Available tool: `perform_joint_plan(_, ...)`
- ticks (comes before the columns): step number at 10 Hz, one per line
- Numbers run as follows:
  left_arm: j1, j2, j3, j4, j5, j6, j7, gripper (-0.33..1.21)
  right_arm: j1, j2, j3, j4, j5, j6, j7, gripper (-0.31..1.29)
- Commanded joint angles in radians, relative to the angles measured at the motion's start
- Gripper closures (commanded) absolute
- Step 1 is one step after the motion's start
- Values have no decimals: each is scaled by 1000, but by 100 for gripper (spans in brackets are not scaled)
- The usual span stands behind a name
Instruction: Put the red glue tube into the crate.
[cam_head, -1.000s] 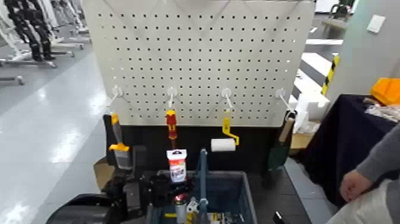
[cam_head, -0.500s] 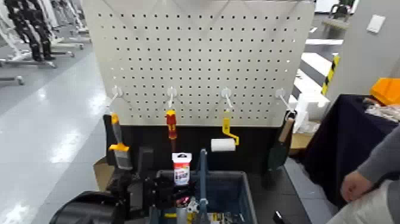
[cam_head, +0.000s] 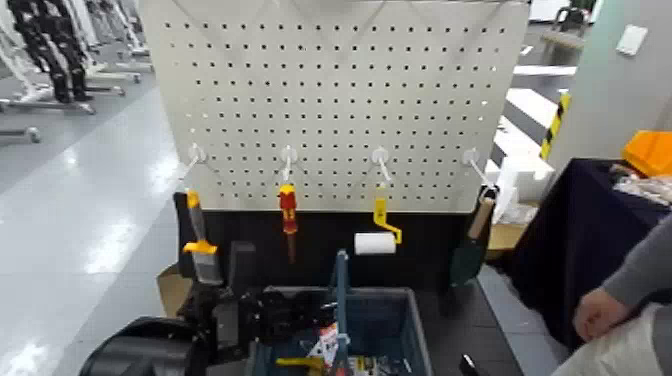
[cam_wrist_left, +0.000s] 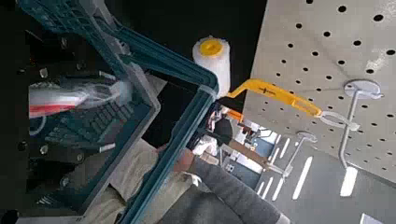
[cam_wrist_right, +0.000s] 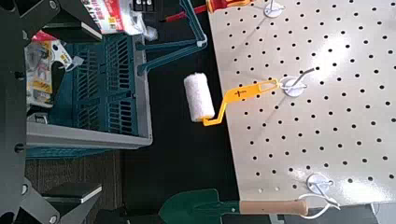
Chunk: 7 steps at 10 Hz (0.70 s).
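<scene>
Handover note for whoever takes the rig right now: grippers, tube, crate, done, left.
Left gripper: open, over the crate.
Right gripper: open and empty, off to the crate's right side.
Red glue tube: free of the jaws, below the left gripper, within the crate's walls; can't tell if it has settled.
Done: tube released into the crate.
Left: confirm it lies flat inside, then probably back the left arm out, minding the centre handle.

So the pegboard (cam_head: 335, 110) is off-white with rows of dark dots, the crate (cam_head: 421, 335) is grey-blue lattice, handle included. Roller (cam_head: 375, 243) is white on yellow, screwdriver (cam_head: 288, 205) red and yellow, trowel (cam_wrist_right: 191, 206) dark green with a tan wooden grip.
</scene>
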Motion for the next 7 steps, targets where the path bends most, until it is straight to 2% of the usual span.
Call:
perform_joint_plan(1, 1, 2, 4, -27, 1, 0, 2, -8, 0, -1, -2, 0, 0, 0, 0, 17)
perform_joint_plan(4, 42, 0, 44, -158, -27, 33, 18, -8, 3, -1, -3, 0, -3, 0, 0, 17)
perform_joint_plan(7, 144, 9, 110, -379, -65, 112, 63, -8, 3, -2, 0, -2, -3, 0, 0, 17)
